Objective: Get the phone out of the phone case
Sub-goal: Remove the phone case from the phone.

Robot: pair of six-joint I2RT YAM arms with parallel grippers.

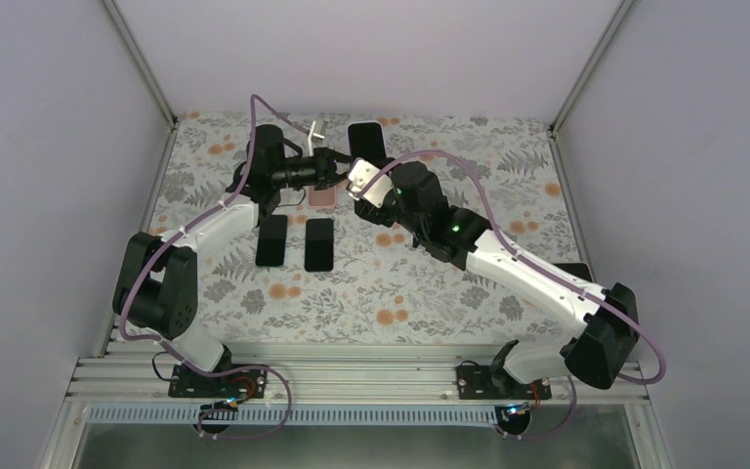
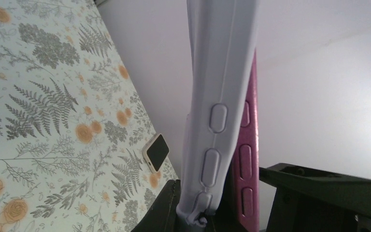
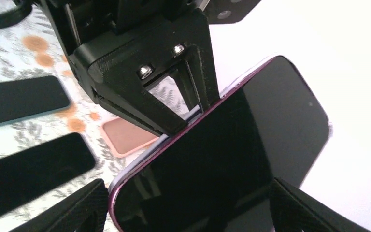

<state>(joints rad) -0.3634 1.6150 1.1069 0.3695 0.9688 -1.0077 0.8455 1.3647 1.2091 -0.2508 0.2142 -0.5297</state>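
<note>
A phone with a magenta rim and black screen [image 3: 236, 145] is held in the air between my two grippers, above the back middle of the table. A pale lavender phone case [image 2: 220, 96] lies along its back, and the magenta phone edge [image 2: 247, 159] shows beside it, with a dark gap between them low down. My left gripper [image 2: 222, 212] is shut on the case's long side; it also shows in the top view [image 1: 335, 169]. My right gripper [image 3: 188, 210] is closed across the phone's width, one finger on each long side; it also shows in the top view [image 1: 354, 183].
A pink case [image 3: 125, 135] lies on the floral mat below the grippers. Two black phones [image 1: 271, 239] [image 1: 319, 244] lie side by side nearer the front. Another dark phone [image 1: 366, 140] lies by the right wall. Grey walls close in the sides and back.
</note>
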